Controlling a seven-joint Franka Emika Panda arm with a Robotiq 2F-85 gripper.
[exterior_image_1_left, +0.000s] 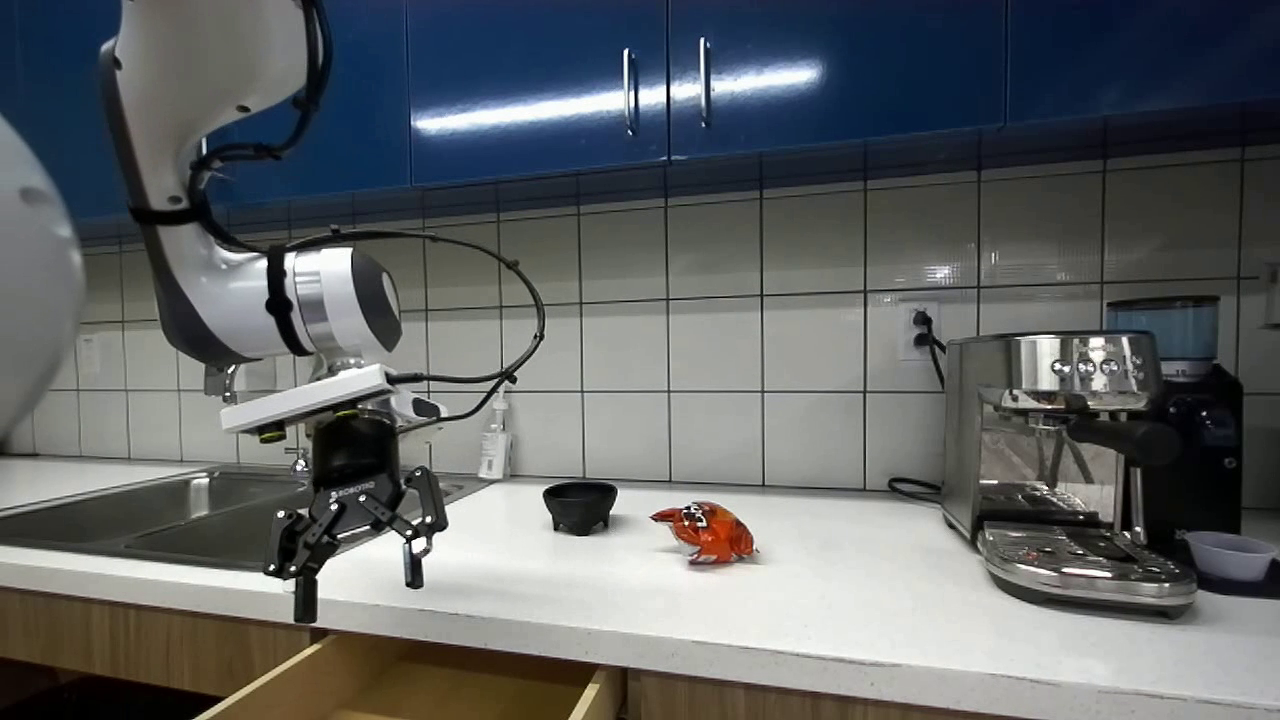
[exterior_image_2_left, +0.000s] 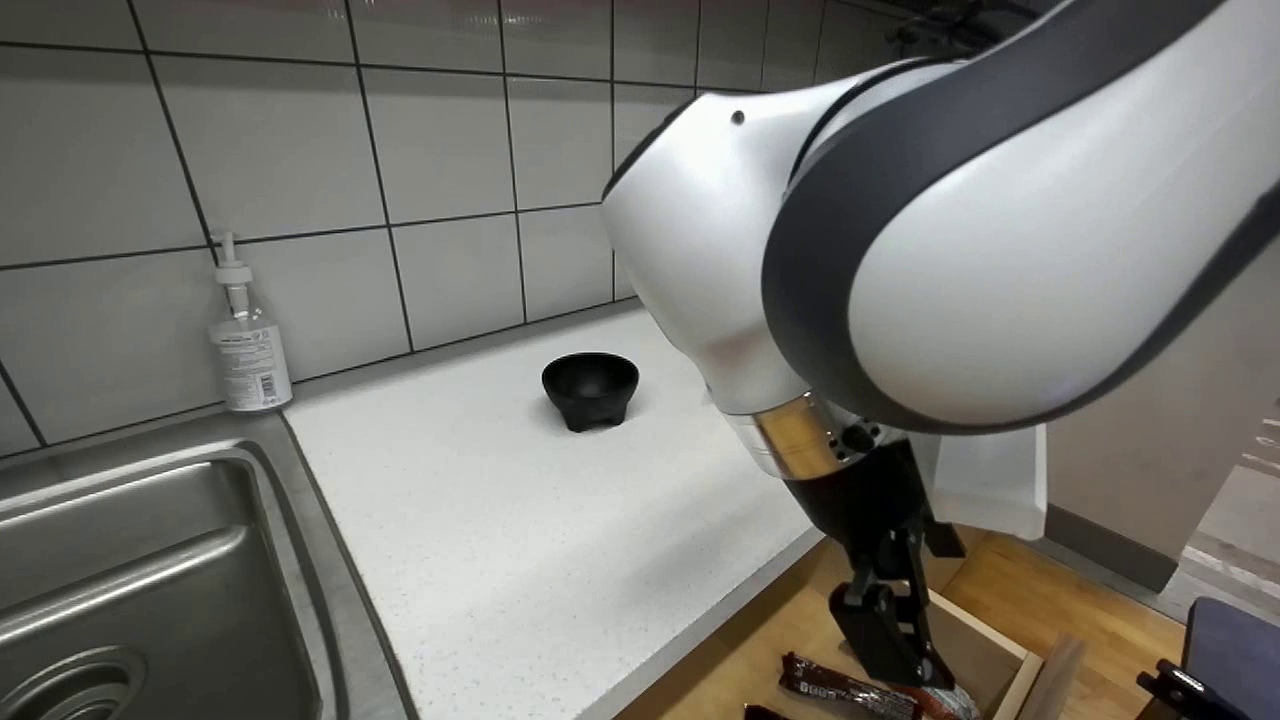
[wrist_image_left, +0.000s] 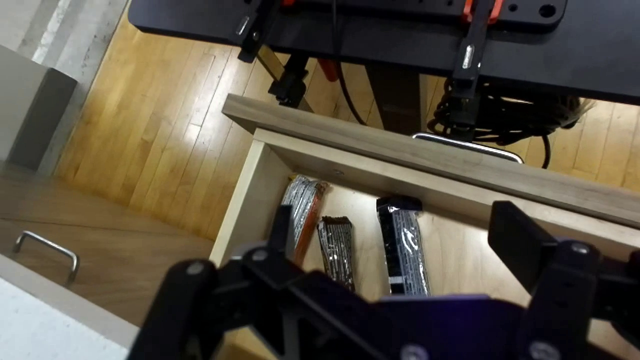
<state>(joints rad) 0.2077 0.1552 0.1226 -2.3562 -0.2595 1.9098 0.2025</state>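
Observation:
My gripper (exterior_image_1_left: 360, 585) hangs over the open wooden drawer (exterior_image_1_left: 602, 692), its jaws spread wide and nothing between them. Looking down in the wrist view, the gripper (wrist_image_left: 394, 220) frames several wrapped bars on the drawer floor below. A black and grey wrapped bar (wrist_image_left: 406, 245) lies between the two fingers. Left of it is a brown and silver bar (wrist_image_left: 337, 245). A silver and orange packet (wrist_image_left: 302, 200) rests near the drawer's side wall, partly hidden by a finger. In an exterior view, a dark red wrapper (exterior_image_2_left: 840, 688) shows in the drawer beneath the gripper.
On the white counter (exterior_image_1_left: 850, 610) stand a black bowl (exterior_image_1_left: 580, 506) and a crumpled orange bag (exterior_image_1_left: 708, 535). An espresso machine (exterior_image_1_left: 1050, 365) is further along. The metal sink (exterior_image_2_left: 285, 540) and a pump bottle (exterior_image_2_left: 252, 360) lie at the other end. A dark table (wrist_image_left: 400, 55) faces the drawer front.

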